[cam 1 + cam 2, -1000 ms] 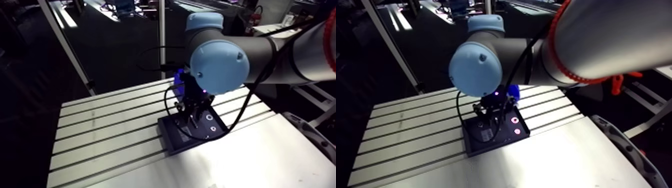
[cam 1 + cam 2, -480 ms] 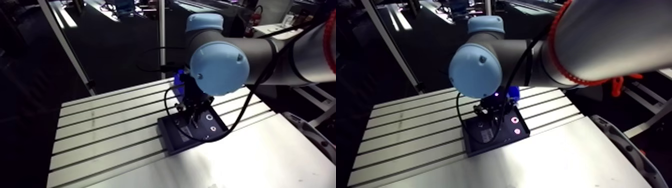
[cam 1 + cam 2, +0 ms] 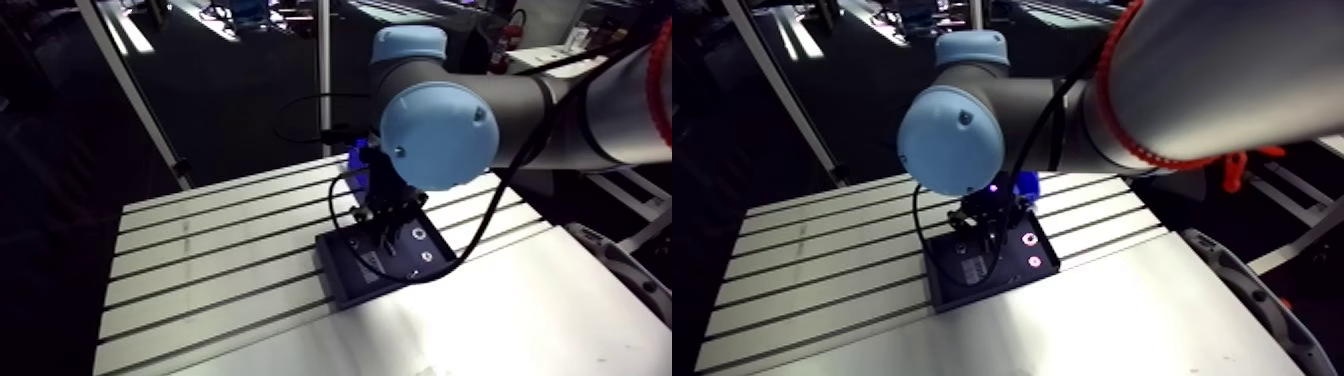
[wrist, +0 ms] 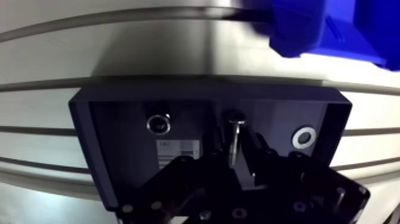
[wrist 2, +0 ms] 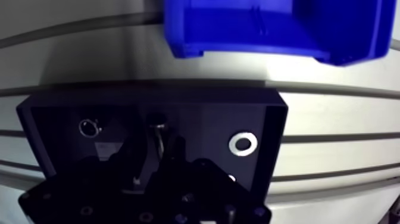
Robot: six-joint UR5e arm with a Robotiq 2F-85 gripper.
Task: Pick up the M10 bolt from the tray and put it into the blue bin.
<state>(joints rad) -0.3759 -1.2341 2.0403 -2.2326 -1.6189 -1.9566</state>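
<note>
The blue bin (image 4: 321,27) runs off the edge of the wrist view, and the arm (image 3: 435,120) hides most of it in the arm view. The gripper (image 4: 233,158) covers the near side of the tray (image 4: 119,119) and the lower end of the bolt (image 4: 234,131). The white label (image 4: 177,148) on the tray is too blurry to read.

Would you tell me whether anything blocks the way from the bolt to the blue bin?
Nothing visible does: between the bolt and the blue bin lie only the far wall of the tray and bare table.
</note>
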